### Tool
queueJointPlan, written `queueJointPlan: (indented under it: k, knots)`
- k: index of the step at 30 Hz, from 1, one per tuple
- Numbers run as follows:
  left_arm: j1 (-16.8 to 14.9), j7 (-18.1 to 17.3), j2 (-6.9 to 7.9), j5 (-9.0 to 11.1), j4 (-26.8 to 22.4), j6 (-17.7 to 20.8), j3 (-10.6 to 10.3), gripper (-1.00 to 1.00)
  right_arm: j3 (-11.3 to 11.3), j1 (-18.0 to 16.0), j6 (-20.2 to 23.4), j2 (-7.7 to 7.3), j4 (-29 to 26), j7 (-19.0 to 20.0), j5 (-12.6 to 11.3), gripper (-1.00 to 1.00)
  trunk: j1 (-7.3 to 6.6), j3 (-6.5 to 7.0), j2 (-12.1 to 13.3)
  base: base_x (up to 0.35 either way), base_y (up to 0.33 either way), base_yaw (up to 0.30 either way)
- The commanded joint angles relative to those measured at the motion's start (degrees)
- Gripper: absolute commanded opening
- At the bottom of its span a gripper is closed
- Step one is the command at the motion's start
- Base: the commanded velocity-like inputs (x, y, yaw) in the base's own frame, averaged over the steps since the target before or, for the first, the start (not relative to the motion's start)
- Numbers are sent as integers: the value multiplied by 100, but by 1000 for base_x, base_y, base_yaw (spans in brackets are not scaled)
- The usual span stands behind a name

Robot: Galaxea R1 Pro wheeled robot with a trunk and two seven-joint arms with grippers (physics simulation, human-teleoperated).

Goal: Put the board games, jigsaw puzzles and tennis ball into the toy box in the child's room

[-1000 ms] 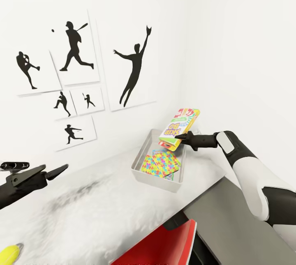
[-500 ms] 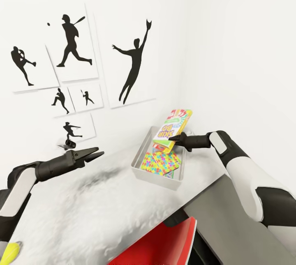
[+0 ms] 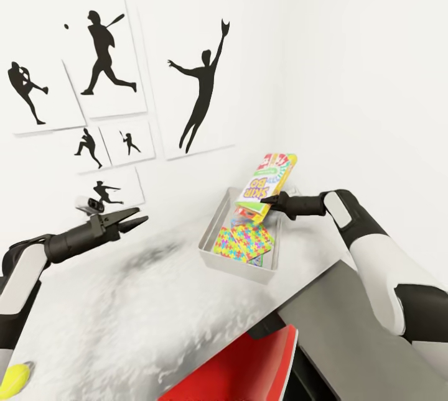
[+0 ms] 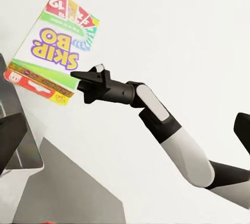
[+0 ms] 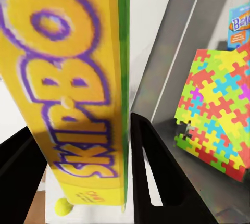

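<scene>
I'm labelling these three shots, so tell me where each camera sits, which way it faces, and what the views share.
Head view: on the head, looking forward and down over the light grey speckled table, both arms showing.
Left wrist view: near the left arm's fingers, facing the right gripper shut on the green-yellow-red SKIP-BO game box.
Right wrist view: along the right fingers, over the light grey plastic toy box holding the multicoloured jigsaw puzzles.
Shared: all three show the SKIP-BO box.

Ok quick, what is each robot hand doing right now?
Left gripper: open, holding nothing.
Right gripper: shut on the green-yellow-red SKIP-BO board game box, above the light grey plastic toy box.
</scene>
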Motion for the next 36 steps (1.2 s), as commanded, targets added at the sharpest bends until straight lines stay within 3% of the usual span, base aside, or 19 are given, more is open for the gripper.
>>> queueJointPlan:
  k: [1,9,36]
  knots:
    - [-7,-34,4,-13,1,22,29,100,-7,-6,18,-34,-18,55,28,-100,3,-22,-13,0,0,0]
    - [8,-54,135,-21,18,27,69,100,-14,-6,18,-171,-50,126,57,-100,3,-99,-13,0,0,0]
    - [2,-54,141,-21,11,30,81,100,28,-302,18,-84,25,70,49,-100,3,-356,-13,0,0,0]
